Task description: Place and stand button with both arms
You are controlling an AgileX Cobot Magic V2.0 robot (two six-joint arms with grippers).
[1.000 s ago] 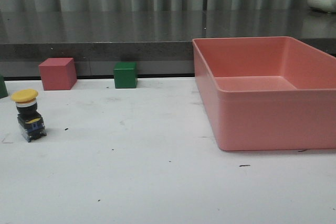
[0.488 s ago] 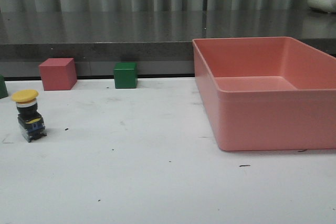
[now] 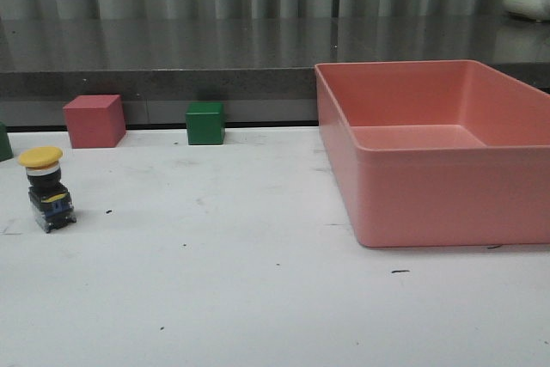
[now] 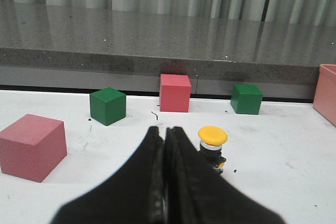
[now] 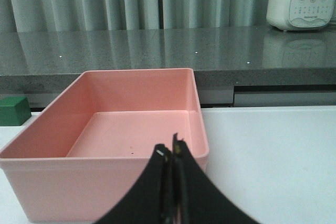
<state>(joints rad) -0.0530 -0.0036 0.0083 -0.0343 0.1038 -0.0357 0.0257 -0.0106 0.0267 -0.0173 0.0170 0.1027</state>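
Note:
The button [image 3: 47,189] stands upright on the white table at the far left, yellow cap up, black base with blue and yellow marks down. It also shows in the left wrist view [image 4: 212,145], just beyond and beside my left gripper [image 4: 164,129], which is shut and empty. My right gripper [image 5: 171,149] is shut and empty, in front of the near wall of the pink bin [image 5: 105,171]. Neither gripper shows in the front view.
A large pink bin [image 3: 447,186] stands at the right. A pink cube [image 3: 94,120] and a green cube [image 3: 205,123] sit at the table's back edge. The left wrist view shows another pink cube [image 4: 31,147] and another green cube [image 4: 107,105]. A dark counter runs behind.

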